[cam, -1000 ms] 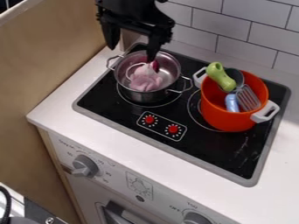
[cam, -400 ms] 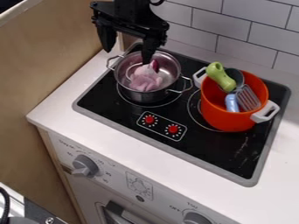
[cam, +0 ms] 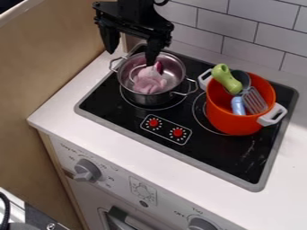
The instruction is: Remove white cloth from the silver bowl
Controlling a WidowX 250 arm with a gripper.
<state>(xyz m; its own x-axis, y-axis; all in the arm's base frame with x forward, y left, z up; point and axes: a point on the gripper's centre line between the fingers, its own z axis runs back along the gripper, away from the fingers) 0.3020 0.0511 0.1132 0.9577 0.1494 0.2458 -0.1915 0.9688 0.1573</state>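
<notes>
Across the left, near and right sides, the stove top [cam: 114, 112] is bordered by the pale desk [cam: 123, 142]. Below the near edge, a front panel [cam: 112, 180] is fitted with a grey knob [cam: 87, 170]. Over the far left part, the black tool [cam: 132, 58] is seen with its two fingers spread wide and nothing held between them. On the right, green- and blue-handled utensils are held in an orange pot [cam: 231, 123]. The silver bowl [cam: 144, 99] is set on the left, and inside it the pale, pinkish cloth [cam: 148, 82] is bunched, its longer axis judged to be roughly far to near. The cloth is placed nearer and slightly right of the gap between the fingertips, and lower, so a shift near and right, then a descent, is probably called for. Small print is carried by the panel, but is not read out here.
</notes>
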